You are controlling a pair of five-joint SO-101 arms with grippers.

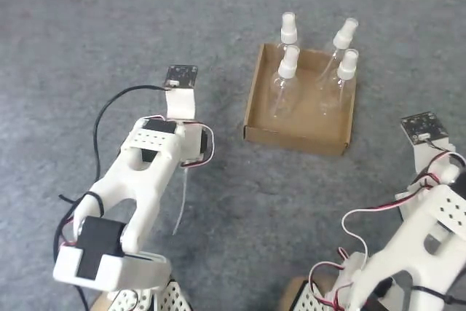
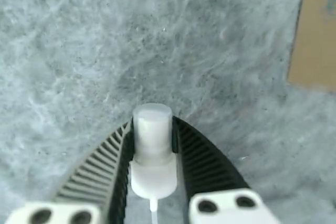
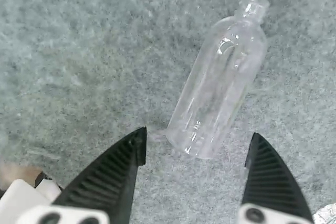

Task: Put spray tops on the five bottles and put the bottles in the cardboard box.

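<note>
We see the left gripper [image 2: 152,125] pinching a white spray top [image 2: 152,153]. Its two black ribbed fingers [image 2: 105,166] are pressed against the top's sides. The top's thin dip tube [image 2: 153,209] runs back toward the wrist. In the high view the left arm [image 1: 142,172] hangs over the grey carpet [image 1: 65,71], with the tube dangling beside it. The arm is near the cardboard box [image 1: 251,100] but apart from it, and a corner of the box shows at the edge of the left wrist view.

Four capped bottles [image 1: 282,85] stand inside the box in two rows, each with a white spray top on its neck.

The right gripper [image 3: 199,134] is spread wide. Its two black fingers sit either side of the base end of a clear bottle [image 3: 223,72] without touching it. This bottle rests on the carpet with a bare, open neck that points away from the claw. It lies on its side. In the high view the right arm [image 1: 429,231] sits at the near corner, well apart from the left arm and beside the box's near edge.
</note>
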